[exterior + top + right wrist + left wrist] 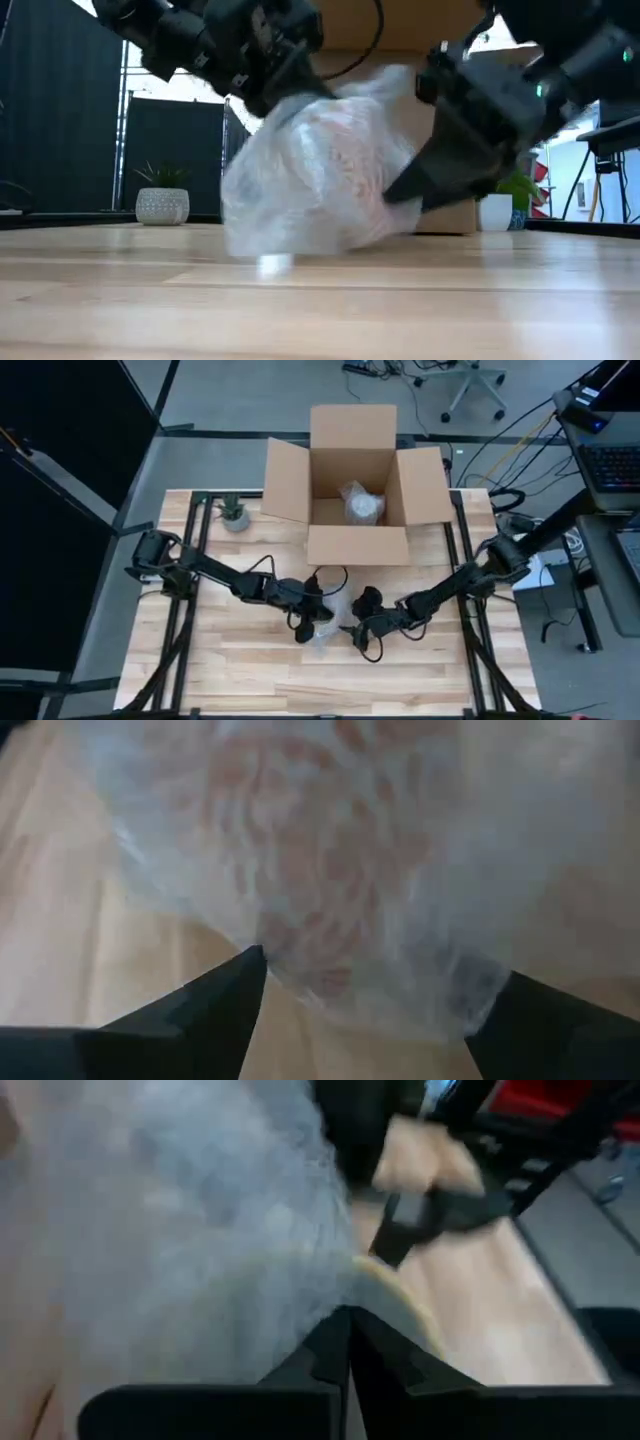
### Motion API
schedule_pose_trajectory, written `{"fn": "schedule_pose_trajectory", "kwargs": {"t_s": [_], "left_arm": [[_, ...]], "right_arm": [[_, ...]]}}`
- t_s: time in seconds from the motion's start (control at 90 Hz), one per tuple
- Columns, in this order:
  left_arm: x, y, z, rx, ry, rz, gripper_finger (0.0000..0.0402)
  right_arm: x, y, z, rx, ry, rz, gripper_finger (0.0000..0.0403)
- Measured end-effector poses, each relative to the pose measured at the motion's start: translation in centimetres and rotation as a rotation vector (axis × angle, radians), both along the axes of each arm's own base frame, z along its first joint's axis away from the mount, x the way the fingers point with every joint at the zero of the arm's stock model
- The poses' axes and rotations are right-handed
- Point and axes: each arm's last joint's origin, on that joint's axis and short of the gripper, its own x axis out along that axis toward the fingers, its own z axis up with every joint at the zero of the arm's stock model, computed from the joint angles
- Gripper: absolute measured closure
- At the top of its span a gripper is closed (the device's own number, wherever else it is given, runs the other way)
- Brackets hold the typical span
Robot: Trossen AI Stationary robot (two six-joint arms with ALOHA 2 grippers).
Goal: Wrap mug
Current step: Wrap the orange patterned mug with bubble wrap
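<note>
With the wrapped mug (320, 170) mid-counter, your left claw (345, 1350) pinching wrap at its 9 o'clock and right claw (375, 985) spread at 3, tugging could unwrap it.

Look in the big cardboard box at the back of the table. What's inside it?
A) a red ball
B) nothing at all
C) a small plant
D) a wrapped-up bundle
D: in the high view a pale wrapped bundle sits on the floor of the open box, while the small plant stands outside it on the table.
</note>
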Motion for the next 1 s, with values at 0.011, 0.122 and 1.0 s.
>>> {"fn": "schedule_pose_trajectory", "kwargs": {"t_s": [0.011,0.122,1.0], "left_arm": [[0.1,0.0,0.2,-0.003,-0.004,-0.004,0.0402],[0.6,-0.1,1.0,-0.012,0.007,-0.030,0.0402],[0.3,0.0,0.8,0.010,0.098,-0.013,0.0402]], "right_arm": [[0.1,0.0,-0.1,0.002,-0.002,-0.001,0.0119],[0.8,0.2,-1.0,0.034,0.005,0.000,0.0119],[-5.1,-4.0,8.9,-0.009,0.089,-0.309,0.0119]]}}
